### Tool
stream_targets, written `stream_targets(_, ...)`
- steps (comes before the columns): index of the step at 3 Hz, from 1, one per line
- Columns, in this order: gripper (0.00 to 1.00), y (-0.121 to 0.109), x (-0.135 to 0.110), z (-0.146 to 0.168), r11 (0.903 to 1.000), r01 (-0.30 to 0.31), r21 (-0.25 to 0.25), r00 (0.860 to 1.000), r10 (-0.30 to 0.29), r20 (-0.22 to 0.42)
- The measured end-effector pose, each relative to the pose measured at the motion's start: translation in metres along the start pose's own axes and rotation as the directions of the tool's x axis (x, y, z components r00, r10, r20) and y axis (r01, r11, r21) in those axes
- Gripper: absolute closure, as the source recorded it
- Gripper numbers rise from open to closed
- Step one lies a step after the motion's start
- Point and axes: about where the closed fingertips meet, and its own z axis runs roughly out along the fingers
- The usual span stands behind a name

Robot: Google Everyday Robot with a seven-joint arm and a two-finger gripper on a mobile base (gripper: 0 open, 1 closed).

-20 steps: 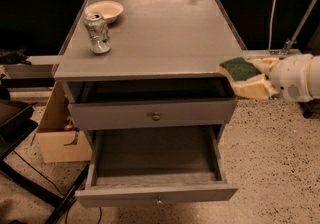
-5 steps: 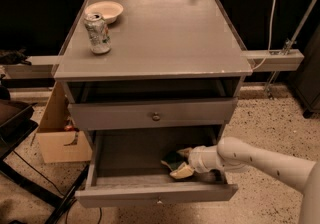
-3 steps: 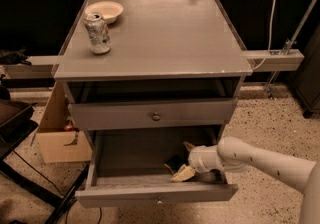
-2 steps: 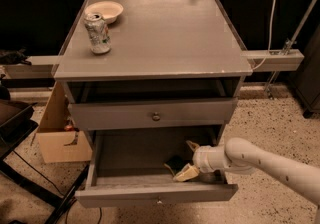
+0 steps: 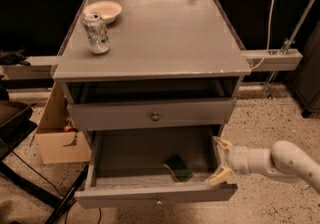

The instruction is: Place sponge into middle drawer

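Note:
The sponge (image 5: 178,167), dark green top up, lies flat on the floor of the middle drawer (image 5: 150,195), right of centre near its front. The drawer is pulled wide open, its grey front with a small knob low in the view. My gripper (image 5: 220,158) is open and empty, its pale fingers spread at the drawer's right front corner, to the right of the sponge and apart from it. The white arm reaches in from the lower right.
A drink can (image 5: 96,33) and a pale bowl (image 5: 102,11) stand at the back left of the cabinet top (image 5: 160,38). A grey knobbed drawer front (image 5: 150,114) sits above the open drawer. A cardboard box (image 5: 57,135) stands on the floor at left.
The gripper carried the sponge from beside the cabinet top down into the drawer, let it go there, and drew back right to the drawer's corner.

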Motion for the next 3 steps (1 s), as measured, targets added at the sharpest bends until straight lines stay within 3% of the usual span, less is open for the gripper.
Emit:
stream_targets(1,0.0,0.007,-0.008,-0.079,0.9997,0.014,-0.02,1.0,-0.014,0.0)
stream_targets(2,0.0,0.016,-0.019,-0.154,0.9989,0.037,-0.028,0.995,-0.039,-0.088)
stream_targets(3,0.0,0.019,-0.047,-0.226,0.991,0.131,-0.025,0.957,-0.133,-0.258)
